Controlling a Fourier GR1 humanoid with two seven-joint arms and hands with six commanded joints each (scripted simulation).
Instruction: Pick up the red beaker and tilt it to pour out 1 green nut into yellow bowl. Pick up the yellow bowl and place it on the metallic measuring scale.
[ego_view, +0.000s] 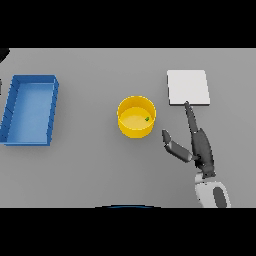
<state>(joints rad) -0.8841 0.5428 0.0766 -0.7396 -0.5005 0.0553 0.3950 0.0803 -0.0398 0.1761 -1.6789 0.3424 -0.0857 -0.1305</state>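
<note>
Blue at the far left is a tray (29, 110), lying well apart from everything the task concerns; it appears to hold nothing. In the middle of the table (90, 165) stands the yellow bowl (136, 117), upright, with a small green nut (147, 119) lying inside near its right wall. That suggests the pour is already done, though the red beaker shows nowhere in this view, so where it sits I cannot say. What is left, by my reading, is the second half: lifting the bowl and setting it on the scale (187, 87), the pale square plate to the bowl's upper right, near it but not touching. The right hand (200, 145) reaches in from the lower right, just beside the bowl's right side and below the scale. Its fingers are stretched straight, pointing up toward the scale's near edge and perhaps just touching it, while the thumb splays out left toward the bowl. It grasps nothing. The left hand is almost out of sight, just a dark bit of it showing at the upper left edge.
</note>
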